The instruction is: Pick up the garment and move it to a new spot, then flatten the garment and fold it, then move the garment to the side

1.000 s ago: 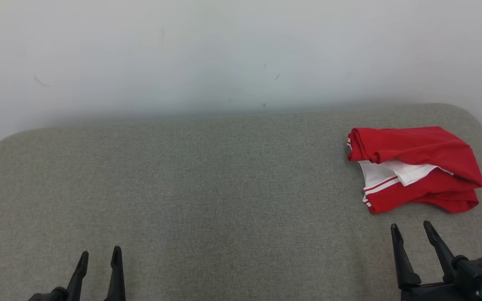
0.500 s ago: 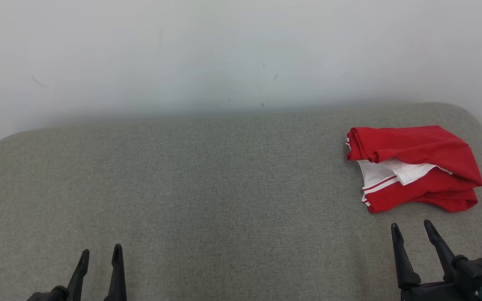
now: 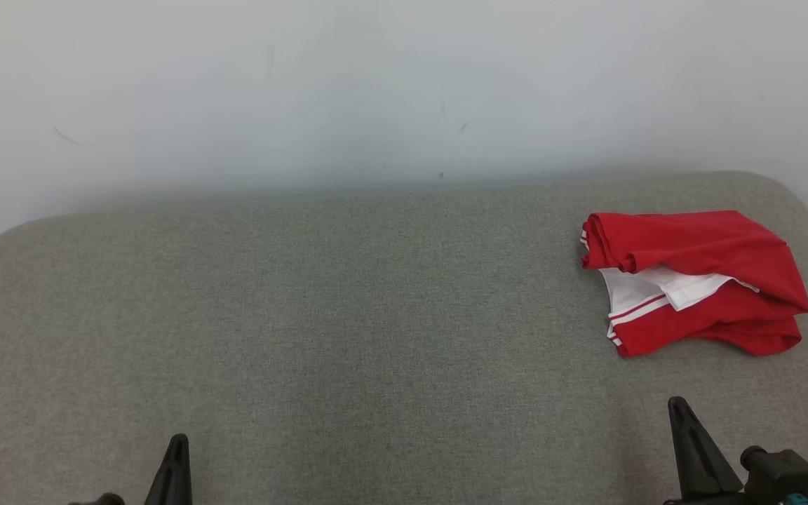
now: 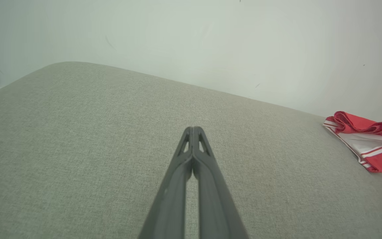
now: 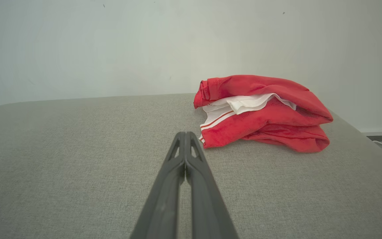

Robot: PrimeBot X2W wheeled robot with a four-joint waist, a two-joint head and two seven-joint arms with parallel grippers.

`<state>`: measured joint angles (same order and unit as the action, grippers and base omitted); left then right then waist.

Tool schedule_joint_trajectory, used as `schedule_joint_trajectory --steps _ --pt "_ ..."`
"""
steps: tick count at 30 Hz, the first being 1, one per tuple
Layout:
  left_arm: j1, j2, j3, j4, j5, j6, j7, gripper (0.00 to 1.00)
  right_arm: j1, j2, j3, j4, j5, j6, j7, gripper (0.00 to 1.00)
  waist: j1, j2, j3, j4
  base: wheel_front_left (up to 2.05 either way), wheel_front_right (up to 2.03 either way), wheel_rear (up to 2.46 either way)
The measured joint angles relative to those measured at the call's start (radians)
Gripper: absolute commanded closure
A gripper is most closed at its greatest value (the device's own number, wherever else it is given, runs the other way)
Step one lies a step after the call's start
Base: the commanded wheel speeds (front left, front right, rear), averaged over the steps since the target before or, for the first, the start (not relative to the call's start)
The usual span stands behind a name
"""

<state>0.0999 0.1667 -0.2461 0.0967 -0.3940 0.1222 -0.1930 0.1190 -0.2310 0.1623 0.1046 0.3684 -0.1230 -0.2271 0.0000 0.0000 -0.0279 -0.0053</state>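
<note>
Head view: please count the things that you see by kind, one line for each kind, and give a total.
Red and white garment: 1
Grippers: 2 (left gripper, right gripper)
Grey padded surface: 1
Total: 4

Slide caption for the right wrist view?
Shut, empty right gripper short of the bundled red-and-white garment on grey upholstery.
</note>
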Motion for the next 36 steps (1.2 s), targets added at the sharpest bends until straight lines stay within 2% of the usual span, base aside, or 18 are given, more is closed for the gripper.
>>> schedule_joint_trajectory --steps 36 --pt "-0.051 -0.042 0.124 0.067 -0.441 -0.088 0.119 1.0 -0.056 0.069 -0.11 0.067 0.45 0.086 0.132 1.0 0.0001 0.0 0.011 0.002 0.0 0.0 0.0"
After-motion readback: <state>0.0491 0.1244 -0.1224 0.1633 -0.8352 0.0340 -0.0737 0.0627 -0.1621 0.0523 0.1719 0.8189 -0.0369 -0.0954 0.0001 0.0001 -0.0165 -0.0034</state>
